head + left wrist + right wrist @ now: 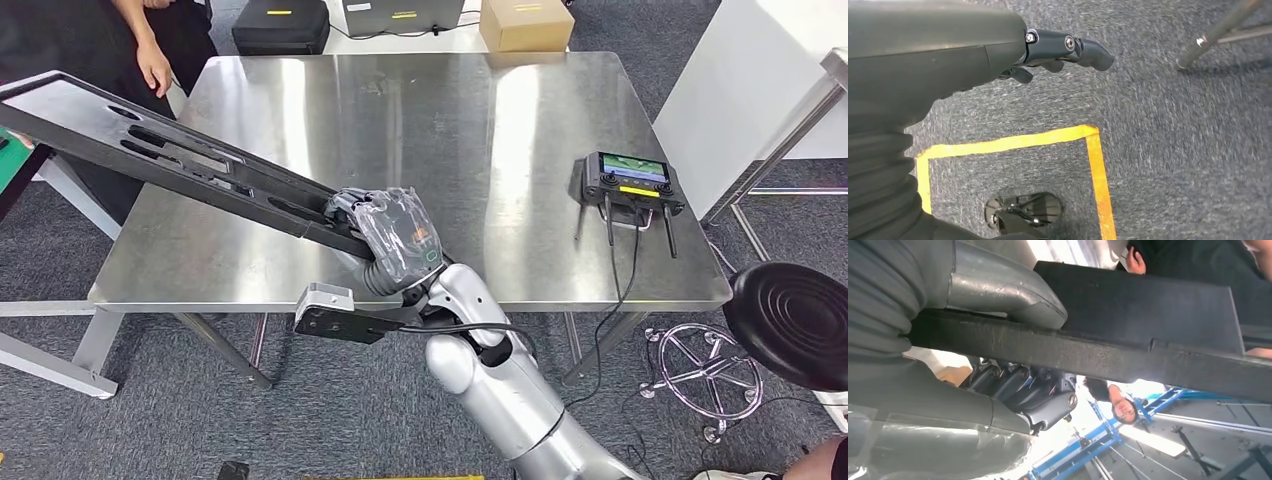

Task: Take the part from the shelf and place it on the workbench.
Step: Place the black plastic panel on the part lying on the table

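The steel workbench fills the middle of the head view, its top bare around a black remote controller with a lit screen and a yellow strip whose writing is too small to read. A long black slotted part slants above the bench's left side, its near end grasped by the plastic-wrapped right hand. The left hand hangs over grey carpet and yellow floor tape, fingers loosely apart, holding nothing. A cardboard box sits beyond the bench.

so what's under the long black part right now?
The steel workbench lies below the long black part, which the right robot hand holds slanted, its far end past the bench's edge. Whether any of it touches the bench can't be told; the part covers that strip.
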